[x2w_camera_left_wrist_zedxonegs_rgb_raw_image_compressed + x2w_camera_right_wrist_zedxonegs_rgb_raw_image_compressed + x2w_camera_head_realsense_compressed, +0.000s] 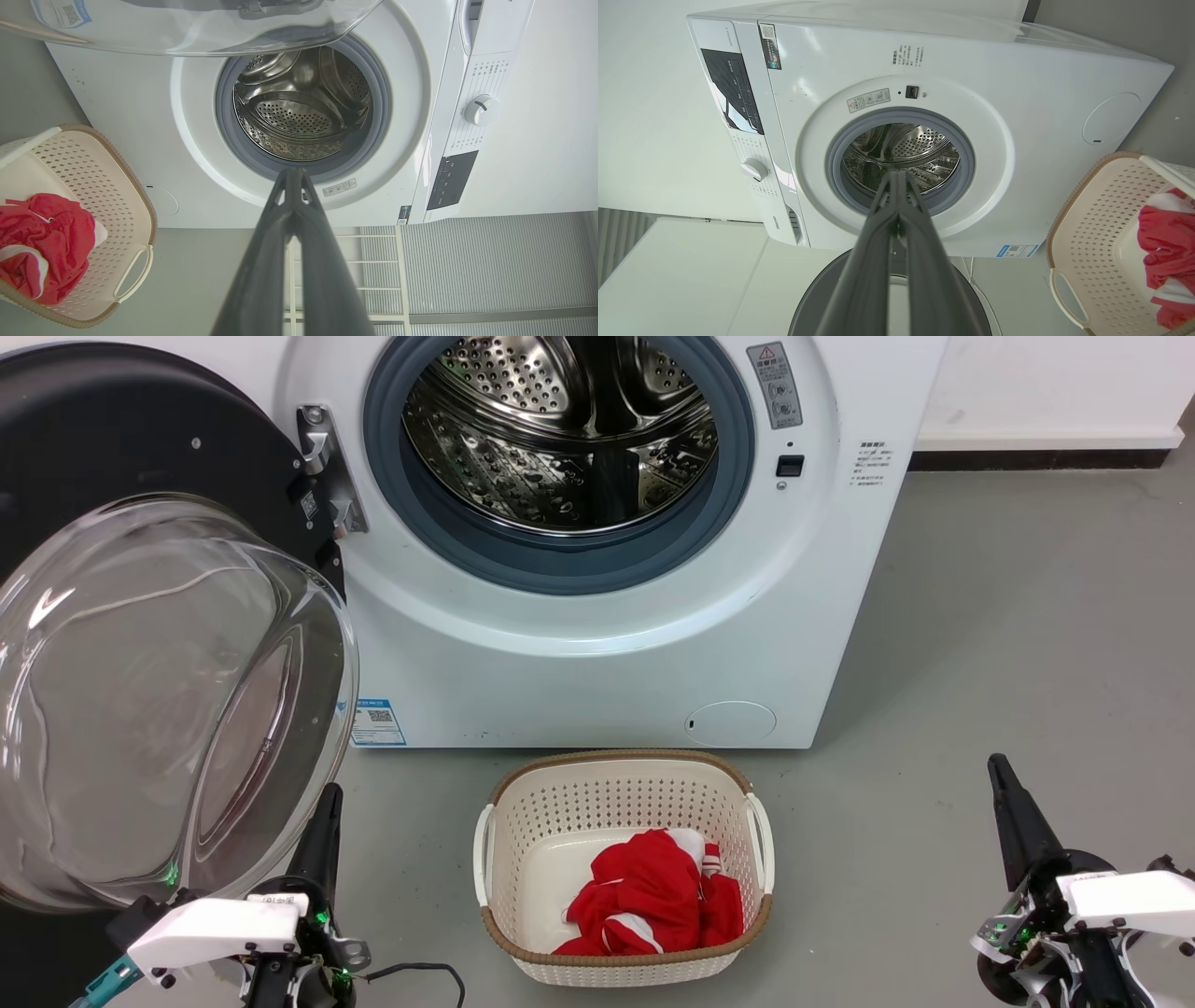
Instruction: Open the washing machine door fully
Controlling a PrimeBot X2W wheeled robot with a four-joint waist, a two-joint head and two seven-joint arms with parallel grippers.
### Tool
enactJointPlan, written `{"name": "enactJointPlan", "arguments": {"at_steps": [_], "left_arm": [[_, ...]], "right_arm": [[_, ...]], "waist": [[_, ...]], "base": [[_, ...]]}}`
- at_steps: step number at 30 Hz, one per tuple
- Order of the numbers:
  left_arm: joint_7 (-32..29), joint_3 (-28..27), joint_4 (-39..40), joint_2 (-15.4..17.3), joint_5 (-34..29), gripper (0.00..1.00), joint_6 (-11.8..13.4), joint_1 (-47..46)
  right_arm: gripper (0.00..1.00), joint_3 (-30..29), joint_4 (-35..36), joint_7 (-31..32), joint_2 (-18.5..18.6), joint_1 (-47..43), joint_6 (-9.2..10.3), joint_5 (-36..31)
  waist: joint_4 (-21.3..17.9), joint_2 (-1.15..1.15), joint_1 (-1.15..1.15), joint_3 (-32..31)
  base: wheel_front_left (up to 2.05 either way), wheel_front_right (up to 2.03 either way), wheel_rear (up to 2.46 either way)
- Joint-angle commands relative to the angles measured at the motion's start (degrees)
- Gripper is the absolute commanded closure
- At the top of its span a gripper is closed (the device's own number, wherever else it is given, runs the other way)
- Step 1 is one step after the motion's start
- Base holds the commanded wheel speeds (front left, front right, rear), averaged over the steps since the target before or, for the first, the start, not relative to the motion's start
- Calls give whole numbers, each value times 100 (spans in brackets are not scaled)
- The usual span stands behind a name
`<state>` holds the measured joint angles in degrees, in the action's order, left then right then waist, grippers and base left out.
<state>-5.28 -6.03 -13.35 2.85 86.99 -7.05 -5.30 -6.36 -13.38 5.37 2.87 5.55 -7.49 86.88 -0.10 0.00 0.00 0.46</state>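
The washing machine door [159,616] stands swung wide on its metal hinge [327,476] at the robot's left, its glass bowl bulging toward the head camera, baring the steel drum [560,439] of the white washing machine [597,663]. The left gripper [330,798], fingers pressed together, hangs just beside the bowl's lower edge. The right gripper [999,770], likewise pressed together on nothing, sits well apart at the right. A cream laundry basket [523,803] holding a red garment [653,905] rests on the grey floor [1008,644] before the machine.
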Motion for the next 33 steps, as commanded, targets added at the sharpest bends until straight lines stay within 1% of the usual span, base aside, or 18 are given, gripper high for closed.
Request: {"name": "enactJointPlan", "arguments": {"at_steps": [1, 13, 33], "left_arm": [[-26, -27, -21, 5, 89, 100, -25, -96], [-153, -68, -87, 4, 568, 100, -59, -124], [-145, -65, -81, 4, 547, 100, -59, -118]], "right_arm": [[100, -8, -18, 32, 1, 53, 0, 100], [100, -20, -80, 131, 1, 107, 0, 589], [100, -19, -76, 131, 1, 99, 0, 566]], "waist": [[1, 0, 0, -2], [10, 0, 0, -28], [10, 0, 0, -28]], "base": [[0, 0, 0], [0, 0, 0], [0, 0, 0]]}}
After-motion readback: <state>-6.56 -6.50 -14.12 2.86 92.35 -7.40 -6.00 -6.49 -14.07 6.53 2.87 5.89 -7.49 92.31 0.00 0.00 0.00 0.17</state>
